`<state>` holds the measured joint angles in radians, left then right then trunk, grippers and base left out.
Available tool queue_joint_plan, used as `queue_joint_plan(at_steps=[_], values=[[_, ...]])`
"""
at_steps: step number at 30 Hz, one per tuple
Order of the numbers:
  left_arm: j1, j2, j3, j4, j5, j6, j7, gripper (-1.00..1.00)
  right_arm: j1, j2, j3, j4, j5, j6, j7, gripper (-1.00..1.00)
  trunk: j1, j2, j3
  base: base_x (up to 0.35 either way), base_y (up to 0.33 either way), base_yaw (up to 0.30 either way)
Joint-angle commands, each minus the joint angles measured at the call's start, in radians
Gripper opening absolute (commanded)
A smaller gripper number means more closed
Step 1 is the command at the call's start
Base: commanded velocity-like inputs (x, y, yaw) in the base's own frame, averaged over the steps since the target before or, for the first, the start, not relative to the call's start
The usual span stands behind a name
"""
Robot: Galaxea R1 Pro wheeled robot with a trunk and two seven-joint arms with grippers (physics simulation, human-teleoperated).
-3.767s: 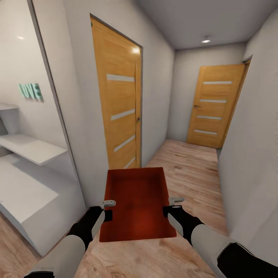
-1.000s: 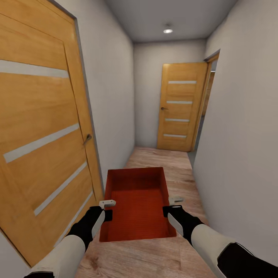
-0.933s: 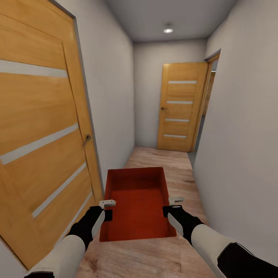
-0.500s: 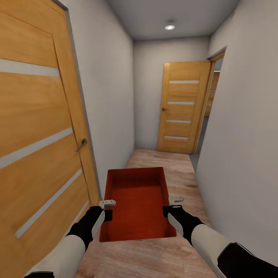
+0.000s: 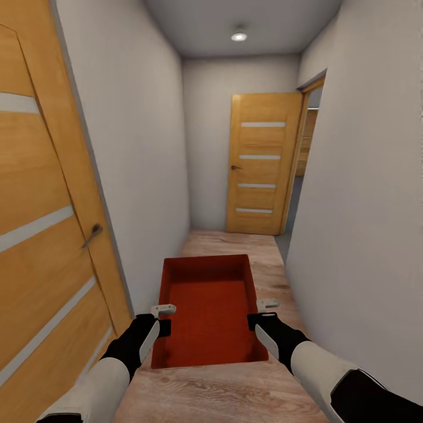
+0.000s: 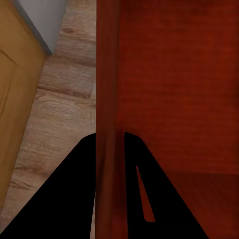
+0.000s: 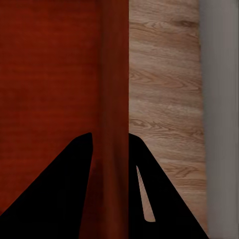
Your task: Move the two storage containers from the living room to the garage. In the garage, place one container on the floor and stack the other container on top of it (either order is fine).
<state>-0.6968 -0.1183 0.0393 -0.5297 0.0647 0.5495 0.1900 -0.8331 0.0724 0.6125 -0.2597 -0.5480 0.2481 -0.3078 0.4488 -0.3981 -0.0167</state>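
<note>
- White walls are crowding both sides of a narrow hallway; wood floor is running open ahead to a far door.
- Red-orange bin, open-topped and empty, is riding level between both arms.
- Left hand is pinching the bin's left wall; right hand is pinching its right wall.

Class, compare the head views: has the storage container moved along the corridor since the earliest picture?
Yes. The storage container, clamped by both end effectors, has travelled forward: the far door is nearer and the side door now alongside.

Even, soft light from a ceiling lamp; faint shadows, wide-angle stretch at edges, wrist views slightly blurred.
</note>
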Motion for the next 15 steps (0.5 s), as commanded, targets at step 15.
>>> queue_joint_plan(at_steps=[15], values=[[0.0,0.005,0.004,0.003,-0.028,0.011,0.011,-1.0,-0.002,0.0,0.003,-0.016,0.0,-0.01,-0.004,-1.0,0.001,-0.002,-0.002,0.323,0.0,-0.11]])
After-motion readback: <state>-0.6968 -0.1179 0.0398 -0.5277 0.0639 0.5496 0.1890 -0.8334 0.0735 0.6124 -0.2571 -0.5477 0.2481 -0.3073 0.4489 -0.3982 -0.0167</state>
